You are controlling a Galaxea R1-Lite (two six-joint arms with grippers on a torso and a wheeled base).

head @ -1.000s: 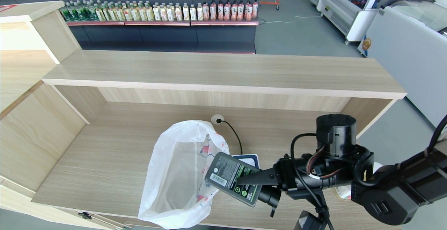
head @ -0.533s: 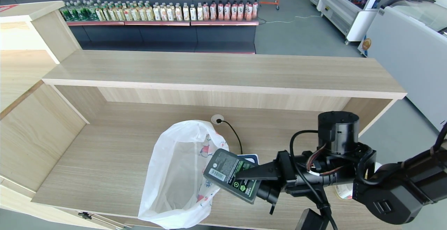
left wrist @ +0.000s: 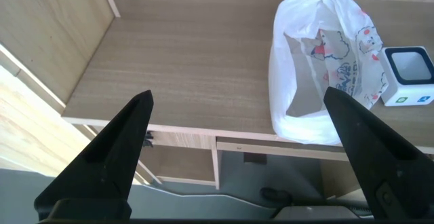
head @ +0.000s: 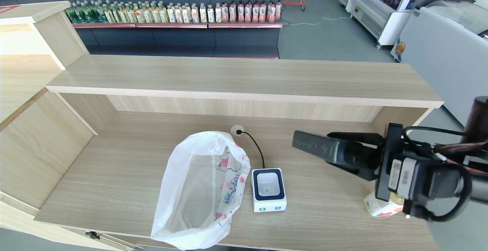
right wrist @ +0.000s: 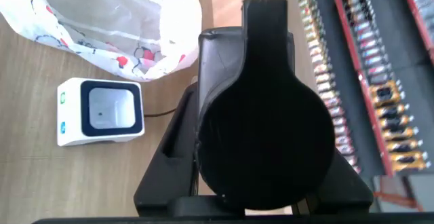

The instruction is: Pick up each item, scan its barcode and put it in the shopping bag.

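My right gripper (head: 343,150) is shut on a flat dark grey packet (head: 318,147), held on edge above the counter to the right of the scanner. The packet (right wrist: 218,64) is clamped between the black fingers (right wrist: 266,27) in the right wrist view. The white barcode scanner (head: 268,190) sits on the counter with its window facing up, beside the white shopping bag (head: 198,190), which stands open. My left gripper (left wrist: 237,98) hangs open with nothing in it over the counter's front edge, left of the bag (left wrist: 319,68) and the scanner (left wrist: 409,75).
A container with a red and white label (head: 377,206) stands on the counter under my right wrist. The scanner's black cable (head: 254,146) runs to a hole at the back. A raised wooden ledge (head: 244,79) bounds the counter behind, and a side panel (head: 38,144) closes its left.
My right gripper has swung right and up with the packet, away from the bag's rim. The packet has turned from label-up to edge-on, and the scanner is uncovered.
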